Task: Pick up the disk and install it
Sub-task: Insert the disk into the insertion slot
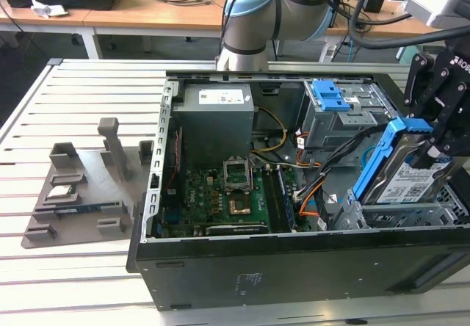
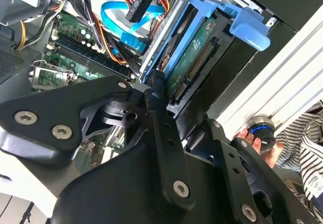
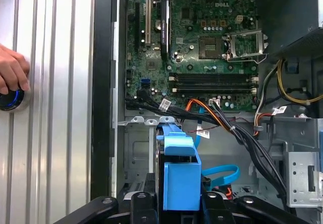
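Observation:
The disk [image 1: 408,180], a silver drive with a white label in a bright blue carrier, hangs tilted on edge over the metal drive cage [image 1: 411,219] at the exterior view's right end of the open computer case [image 1: 294,271]. My gripper [image 1: 435,141] is shut on the disk's upper end. The second wrist view shows the disk [image 2: 194,65] with its green board side and blue carrier between the black fingers [image 2: 157,103]. Seen from the first wrist view, the disk's blue carrier [image 3: 180,176] sits edge-on between the fingers [image 3: 142,204], above the cage floor.
Inside the case are the motherboard [image 1: 224,194], power supply [image 1: 217,117], loose cables [image 1: 323,186] and a blue ridged latch [image 1: 330,95] on the upper bay. A grey fixture tray [image 1: 73,194] lies on the slatted table at the exterior view's left. A person's hand [image 3: 10,75] rests on a round knob.

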`<state>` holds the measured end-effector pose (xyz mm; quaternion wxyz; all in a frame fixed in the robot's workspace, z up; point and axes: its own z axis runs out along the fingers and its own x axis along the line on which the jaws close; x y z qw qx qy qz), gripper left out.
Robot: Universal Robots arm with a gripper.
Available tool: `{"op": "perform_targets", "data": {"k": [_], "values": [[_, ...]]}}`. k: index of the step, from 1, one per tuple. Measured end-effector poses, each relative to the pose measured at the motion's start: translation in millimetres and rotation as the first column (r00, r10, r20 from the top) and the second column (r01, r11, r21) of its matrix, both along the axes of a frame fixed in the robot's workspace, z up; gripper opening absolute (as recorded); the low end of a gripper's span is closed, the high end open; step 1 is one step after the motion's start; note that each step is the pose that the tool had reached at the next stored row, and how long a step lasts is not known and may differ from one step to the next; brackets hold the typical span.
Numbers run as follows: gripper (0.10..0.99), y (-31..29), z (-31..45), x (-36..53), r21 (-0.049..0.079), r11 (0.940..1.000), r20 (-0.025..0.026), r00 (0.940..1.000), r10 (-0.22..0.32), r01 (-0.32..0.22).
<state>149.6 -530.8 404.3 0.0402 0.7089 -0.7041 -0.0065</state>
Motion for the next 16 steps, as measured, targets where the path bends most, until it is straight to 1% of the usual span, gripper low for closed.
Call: {"op": "perform_targets", "data": {"k": [3,6,9,12,16], "values": [[0.369,0.0,-4.7,0.0,0.0,1.0,0.0,1.0,0.0,0.0],[0.369,0.0,-7.3,0.0,0.0,1.0,0.0,1.0,0.0,0.0],[0.369,0.0,-13.8,0.0,0.0,1.0,0.0,1.0,0.0,0.0],[0.369,0.0,-16.8,0.0,0.0,1.0,0.0,1.0,0.0,0.0],[0.369,0.0,-17.3,0.0,0.0,1.0,0.0001,1.0,0.0,0.0]]}}
